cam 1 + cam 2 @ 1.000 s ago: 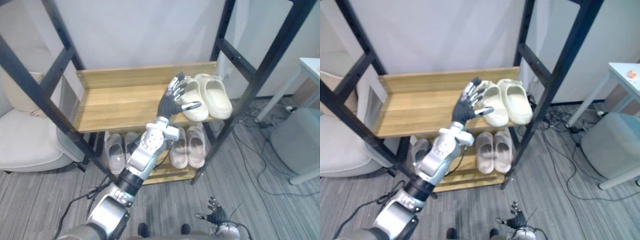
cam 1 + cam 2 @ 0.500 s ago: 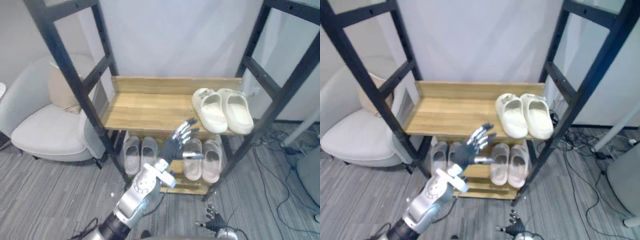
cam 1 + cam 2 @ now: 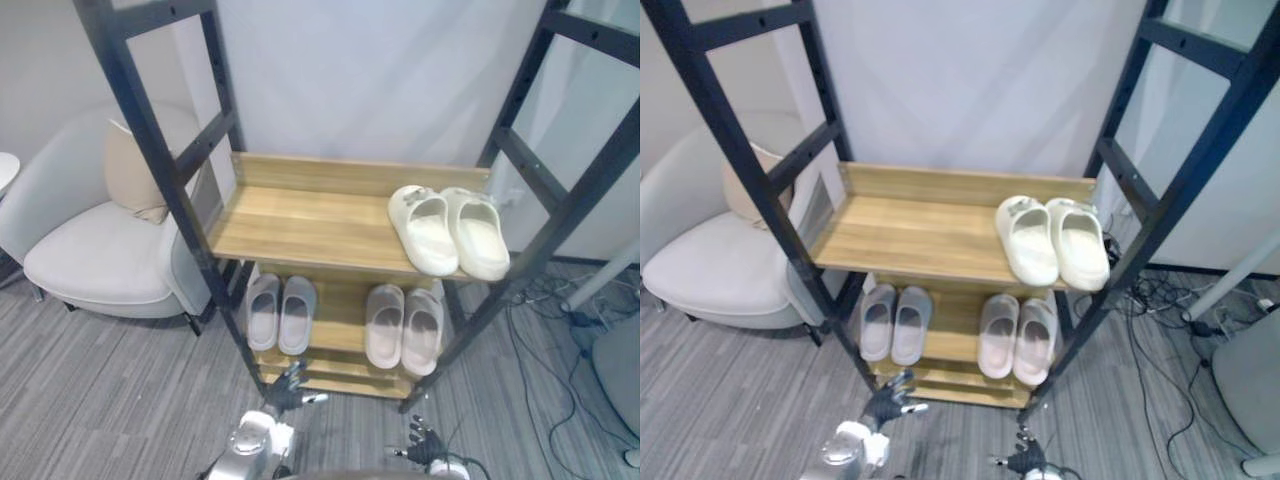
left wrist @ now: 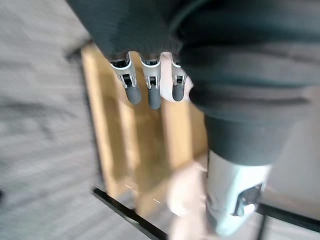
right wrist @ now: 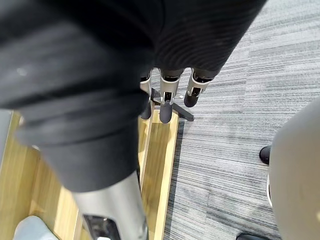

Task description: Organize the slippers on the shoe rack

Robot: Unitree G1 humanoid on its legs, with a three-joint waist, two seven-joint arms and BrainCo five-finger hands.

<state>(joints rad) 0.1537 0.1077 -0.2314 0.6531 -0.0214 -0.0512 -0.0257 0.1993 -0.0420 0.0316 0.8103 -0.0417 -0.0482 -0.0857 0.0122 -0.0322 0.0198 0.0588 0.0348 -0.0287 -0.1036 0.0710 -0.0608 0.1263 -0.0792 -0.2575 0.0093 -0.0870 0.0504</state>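
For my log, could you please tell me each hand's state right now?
Left hand: open, holding nothing.
Right hand: open, holding nothing.

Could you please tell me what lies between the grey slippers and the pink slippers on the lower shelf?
Nothing lies there. A bare strip of the wooden lower shelf separates the grey slippers from the pink slippers, as both eye views show.
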